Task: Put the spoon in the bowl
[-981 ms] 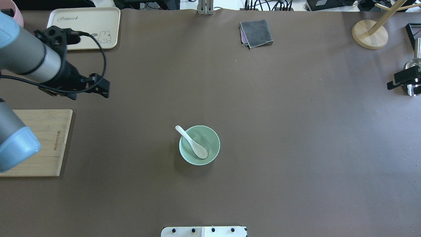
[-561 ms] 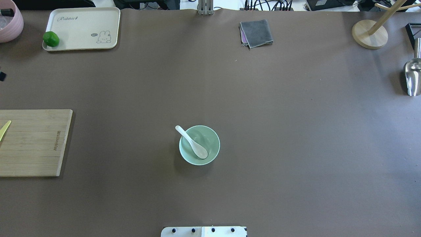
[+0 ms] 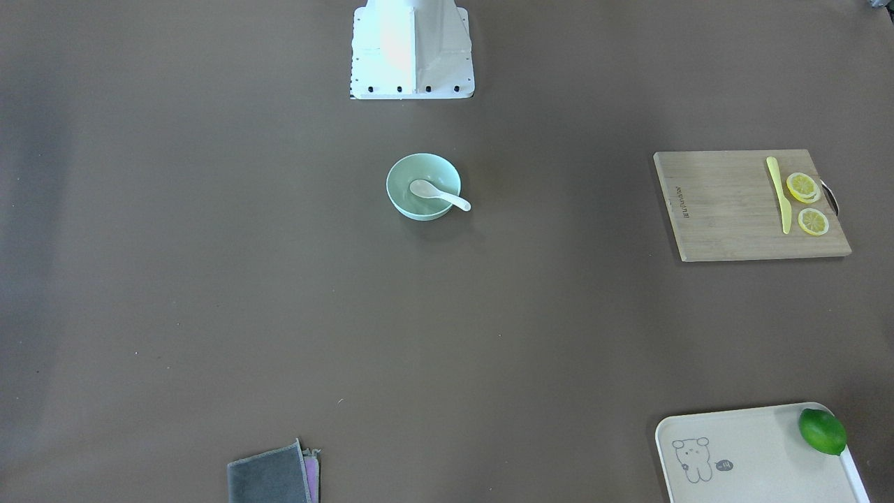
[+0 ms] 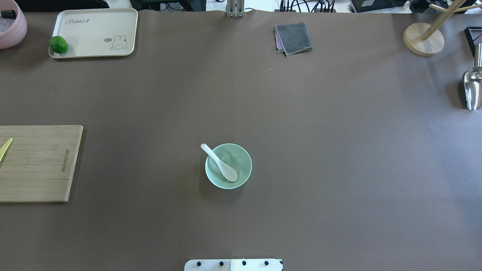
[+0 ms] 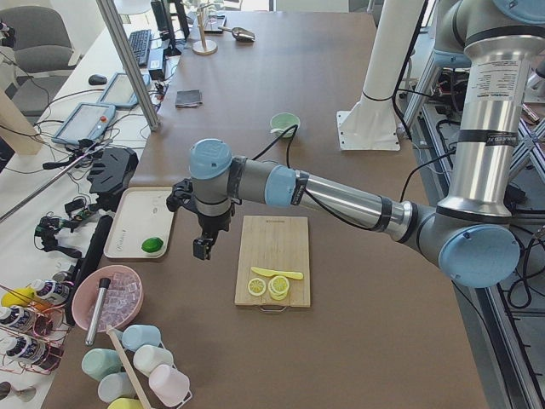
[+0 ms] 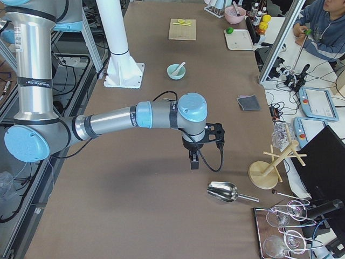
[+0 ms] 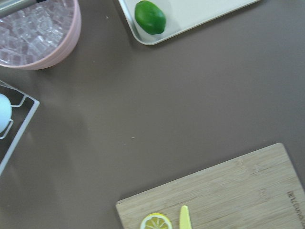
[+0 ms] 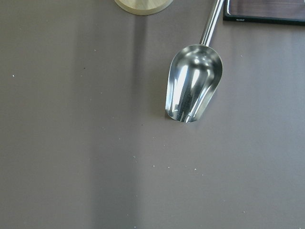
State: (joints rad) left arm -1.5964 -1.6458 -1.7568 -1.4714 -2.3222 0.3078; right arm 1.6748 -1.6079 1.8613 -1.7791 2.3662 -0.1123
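Note:
The white spoon (image 4: pixel 220 163) lies in the mint-green bowl (image 4: pixel 245 160) at the table's middle, scoop inside and handle over the rim toward the robot's left. Both also show in the front-facing view, the spoon (image 3: pixel 436 194) in the bowl (image 3: pixel 401 203). My left gripper (image 5: pixel 202 248) hangs above the table between the cream tray and the cutting board, far from the bowl. My right gripper (image 6: pixel 194 162) hangs above the table near the metal scoop. Both grippers show only in the side views, so I cannot tell if they are open or shut.
A wooden cutting board (image 4: pixel 37 162) with a yellow knife (image 3: pixel 779 192) and lemon slices lies at the left. A cream tray (image 4: pixel 94 32) holds a lime (image 4: pixel 58 44). A grey cloth (image 4: pixel 293 37), a wooden stand (image 4: pixel 423 39) and a metal scoop (image 4: pixel 472 86) lie at the far and right edges.
Both arms have drawn out of the overhead view, the left one to the left and the right one to the right. The spoon and the bowl have not moved.

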